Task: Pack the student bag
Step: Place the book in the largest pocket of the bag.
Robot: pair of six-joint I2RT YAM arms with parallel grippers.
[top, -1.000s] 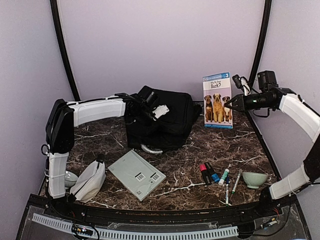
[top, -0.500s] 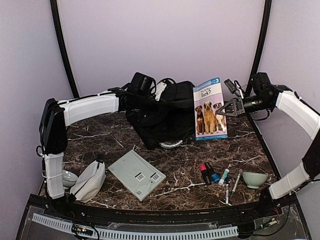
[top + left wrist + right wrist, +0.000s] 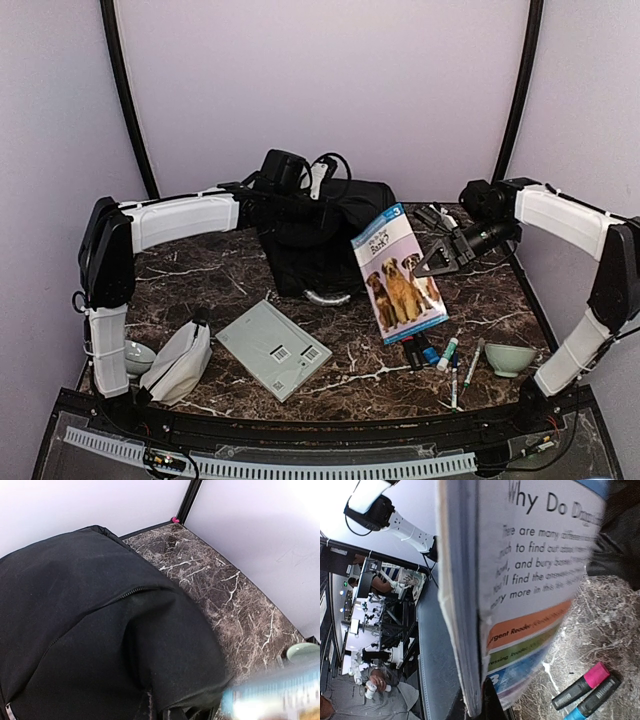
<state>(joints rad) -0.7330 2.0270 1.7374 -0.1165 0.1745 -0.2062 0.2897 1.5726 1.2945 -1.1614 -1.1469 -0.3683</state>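
Bag: black. Stands at the back middle of the table, straps and cables bunched at its top.
Left gripper: pressed against the bag's top edge. Its fingers are hidden in both views, so I cannot tell whether it is open or closed.
Left wrist view: almost filled by bag fabric, with a zip seam running across it. Marble table is beyond, and a blurred strip of the book is at the lower right.
Right gripper: closed on the book's right edge.
Book: dog cover faces the top camera. It is tilted, with the top corner leaning toward the bag and the low corner above the markers. I cannot tell whether it touches the bag.
Right wrist view: back cover of the book seen close up, with printed text and coloured bands. Two dark fingers show at its lower edge. Black bag fabric is at the far right.
Markers: one pink and one blue, side by side on the table in front of the book. Both show in the right wrist view, pink and blue.
Pens: a few, loose, just right of the markers.
Right bowl: pale green, near the pens.
Case: flat, grey, with barcode labels. Lies in front of the bag, apart from it.
Pouch: white-grey, at the front left beside the left arm's base.
Left bowl: partly hidden behind the arm, next to the pouch.
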